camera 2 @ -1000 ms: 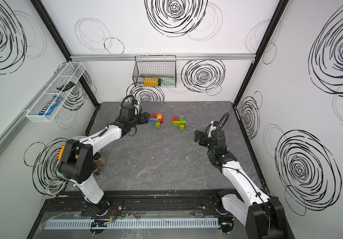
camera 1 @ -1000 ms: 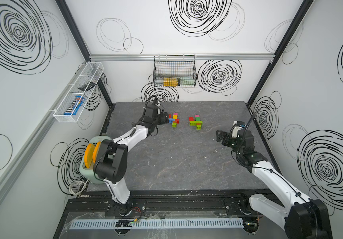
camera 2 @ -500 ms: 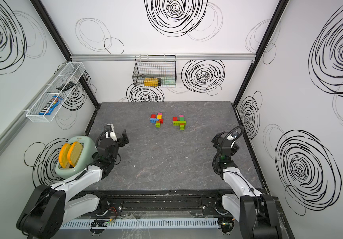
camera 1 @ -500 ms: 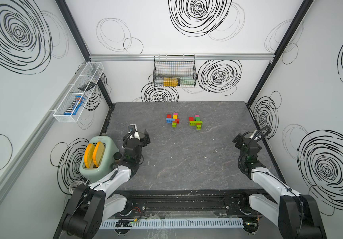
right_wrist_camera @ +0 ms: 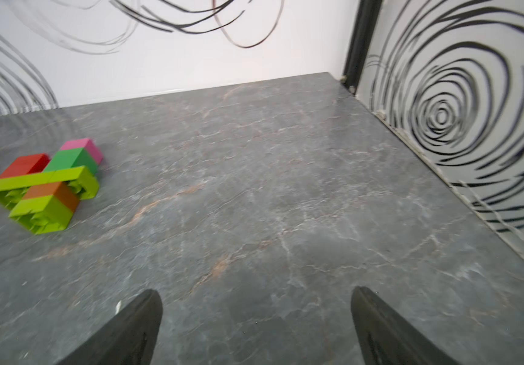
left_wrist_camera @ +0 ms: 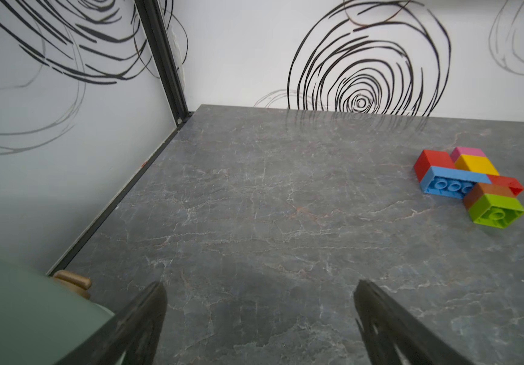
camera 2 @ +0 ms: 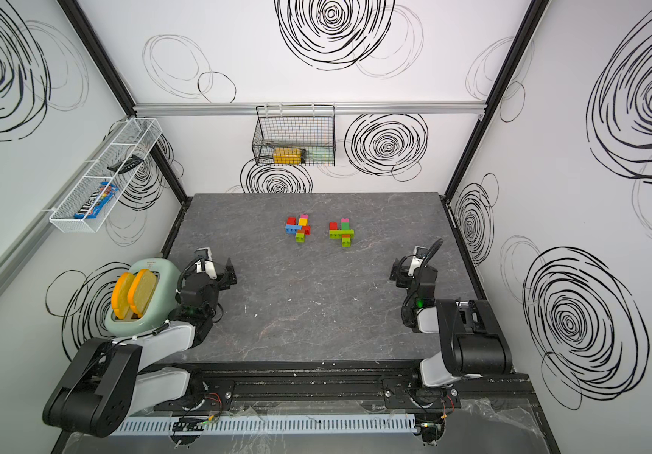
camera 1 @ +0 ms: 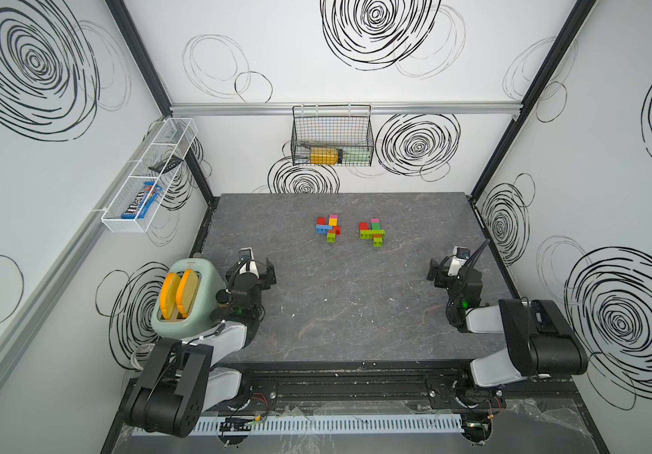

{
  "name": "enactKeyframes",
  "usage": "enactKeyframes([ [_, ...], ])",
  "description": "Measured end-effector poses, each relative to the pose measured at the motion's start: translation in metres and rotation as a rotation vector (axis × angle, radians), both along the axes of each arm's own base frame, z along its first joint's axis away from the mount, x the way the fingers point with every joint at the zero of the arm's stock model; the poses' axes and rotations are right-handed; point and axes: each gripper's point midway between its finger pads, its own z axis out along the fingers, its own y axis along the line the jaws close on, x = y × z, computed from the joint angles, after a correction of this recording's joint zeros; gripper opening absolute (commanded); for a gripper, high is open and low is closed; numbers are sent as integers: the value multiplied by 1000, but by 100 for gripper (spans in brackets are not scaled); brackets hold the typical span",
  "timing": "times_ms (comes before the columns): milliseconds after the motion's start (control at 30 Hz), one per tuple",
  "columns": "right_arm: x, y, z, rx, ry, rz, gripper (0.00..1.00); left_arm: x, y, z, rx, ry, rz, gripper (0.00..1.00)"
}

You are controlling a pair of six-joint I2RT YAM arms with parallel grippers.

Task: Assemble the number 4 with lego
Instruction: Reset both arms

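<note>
Lego [camera 1: 332, 228] ahead, well beyond jaws (spread)

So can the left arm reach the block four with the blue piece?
Probably yes. The left hand is open and empty, and only bare table lies between it and the four with the blue piece. The toaster sits off to its side, not in the path.

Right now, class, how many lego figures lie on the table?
2. The blue-barred lego figure lies toward the far edge of the table, left of centre; the lime-barred lego figure lies beside it on the right, not touching. No others show.
</note>
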Motion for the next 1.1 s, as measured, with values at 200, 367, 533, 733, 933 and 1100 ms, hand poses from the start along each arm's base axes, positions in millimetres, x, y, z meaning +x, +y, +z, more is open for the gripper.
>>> enactKeyframes([
  [200,5,10,11,-3,-40,60,97,14,7,-1,-61,-41,-90,96],
  [367,5,12,11,0,-43,74,97,33,-2,-9,-125,-26,-237,96],
  [533,5,13,11,1,-43,80,97,35,-31,1,-104,-58,-365,96],
  [733,5,13,11,2,-43,81,97,15,-50,0,-56,-122,-429,96],
  [933,5,13,12,2,-44,81,97,14,-40,-2,-34,-126,-352,96],
  [1100,5,13,12,2,-44,81,97,16,-32,-1,-18,-129,-274,96],
])
